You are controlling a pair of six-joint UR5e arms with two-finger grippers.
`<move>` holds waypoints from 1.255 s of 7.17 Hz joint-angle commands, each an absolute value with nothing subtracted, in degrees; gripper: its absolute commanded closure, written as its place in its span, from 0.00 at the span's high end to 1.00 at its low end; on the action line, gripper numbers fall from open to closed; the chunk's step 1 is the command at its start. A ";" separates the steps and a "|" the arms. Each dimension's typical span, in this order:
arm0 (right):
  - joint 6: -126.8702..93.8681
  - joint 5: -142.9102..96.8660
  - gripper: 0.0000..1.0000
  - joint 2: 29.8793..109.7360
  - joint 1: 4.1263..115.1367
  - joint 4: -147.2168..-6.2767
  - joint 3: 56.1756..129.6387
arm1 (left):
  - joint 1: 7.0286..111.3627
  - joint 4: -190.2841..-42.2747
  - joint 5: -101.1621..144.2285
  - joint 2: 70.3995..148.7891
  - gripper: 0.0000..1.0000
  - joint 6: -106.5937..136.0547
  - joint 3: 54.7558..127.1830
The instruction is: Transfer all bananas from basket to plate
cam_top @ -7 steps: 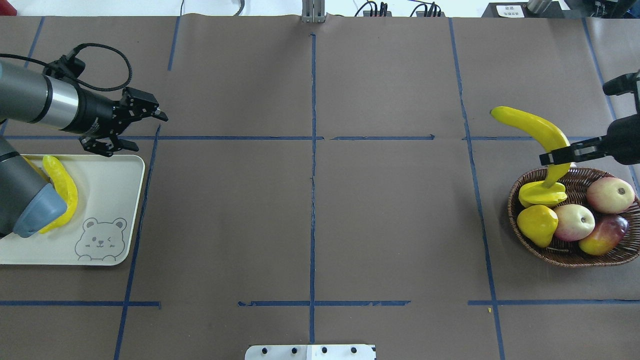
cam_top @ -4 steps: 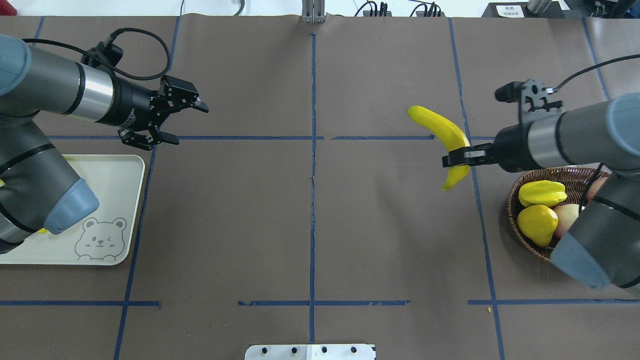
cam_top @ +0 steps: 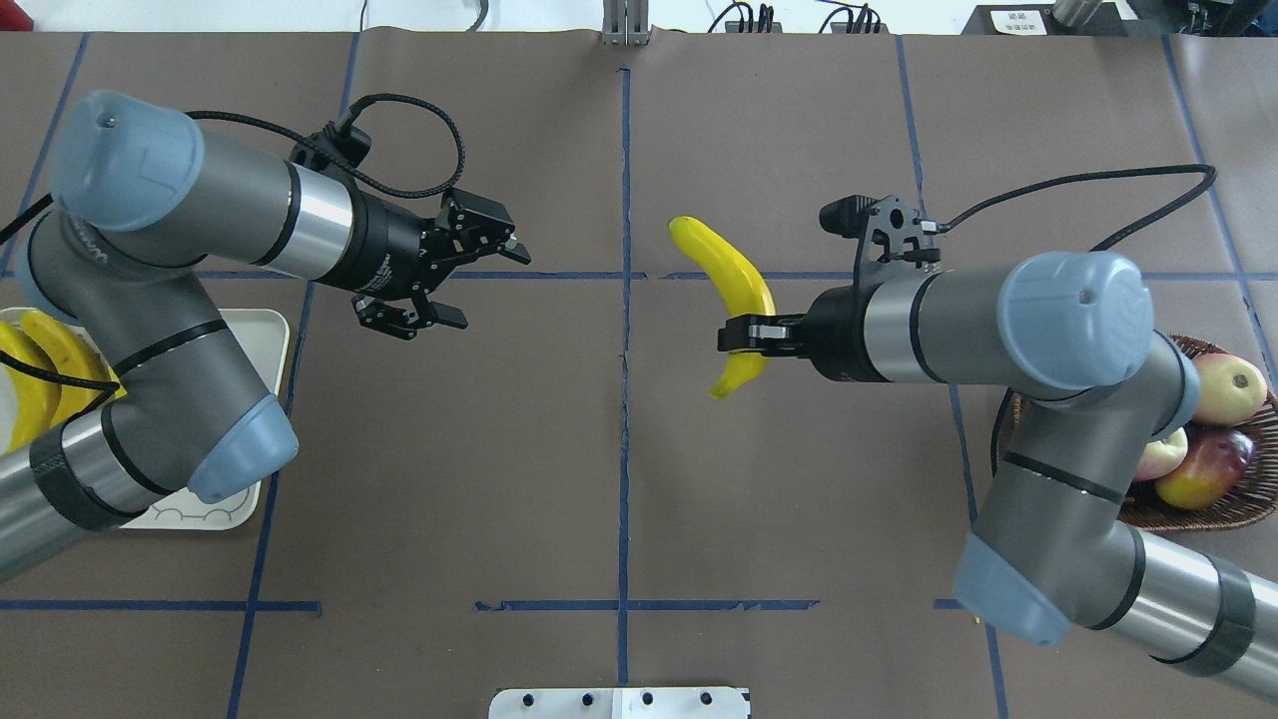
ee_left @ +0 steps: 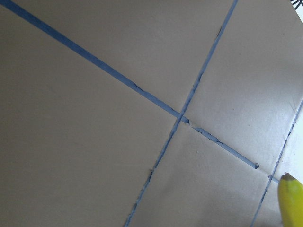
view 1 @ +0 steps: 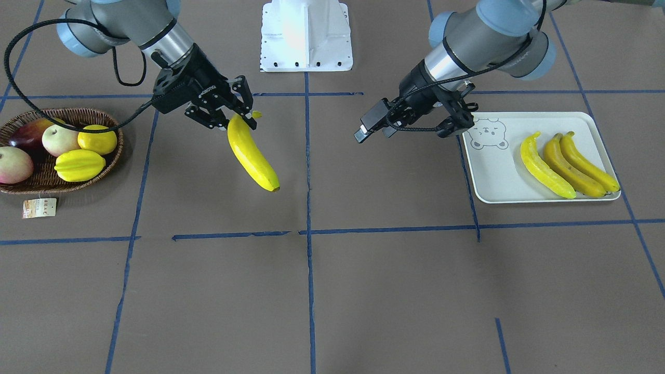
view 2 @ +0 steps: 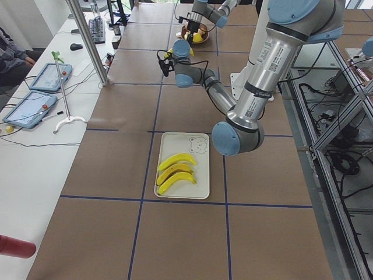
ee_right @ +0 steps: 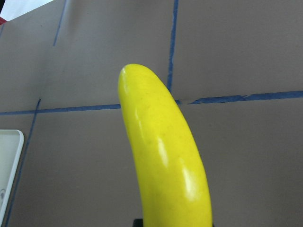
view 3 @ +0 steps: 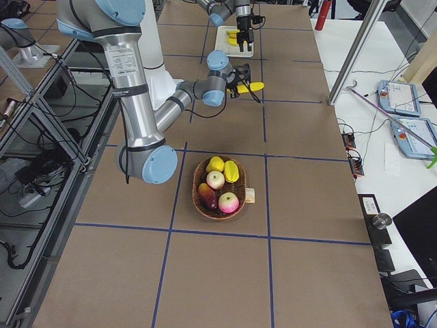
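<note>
My right gripper [cam_top: 736, 341] is clamped on a banana [cam_top: 737, 281], its fingers pinching the fruit about a third of the way up from its short end. In the overhead view the banana sits just right of the middle blue tape line, near the centre of the frame. Its long end points to the upper left and the stub pokes out below my fingers. It is lifted off the brown table [cam_top: 619, 479]. In my right wrist view it rises from the bottom edge and fills the middle of the frame.

My left gripper [cam_top: 492, 290] hangs left of that same tape line with its fingers spread and nothing between them (a yellow tip shows in the lower right corner of its wrist view).

Further out, in the front-facing view, the plate [view 1: 493, 179] lies at the right of the frame, just beside my left gripper. Three bananas [view 1: 568, 167] lie side by side on its right half, and the printed bear sits in its upper left corner.

The basket [view 1: 47, 185] sits at the far left edge of that view. It holds a ridged starfruit [view 1: 79, 164], a round yellow fruit [view 1: 97, 139] and three reddish round fruits [view 1: 58, 140]. A paper tag [view 1: 39, 208] lies on the table just below its rim.
</note>
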State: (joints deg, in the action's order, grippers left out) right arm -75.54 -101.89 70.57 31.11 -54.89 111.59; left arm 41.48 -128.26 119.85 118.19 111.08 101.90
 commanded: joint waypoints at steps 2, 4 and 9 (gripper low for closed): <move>-80.23 -93.71 0.02 65.67 24.98 -55.02 110.49 | 39.29 -127.80 111.54 122.59 0.99 122.95 101.51; -80.42 -92.55 0.02 64.34 23.03 -55.11 110.30 | 38.68 -127.88 111.36 122.87 0.99 124.28 100.90; -80.33 -90.26 0.05 62.40 21.18 -55.89 110.13 | 34.45 -127.71 106.35 123.22 0.97 124.54 100.90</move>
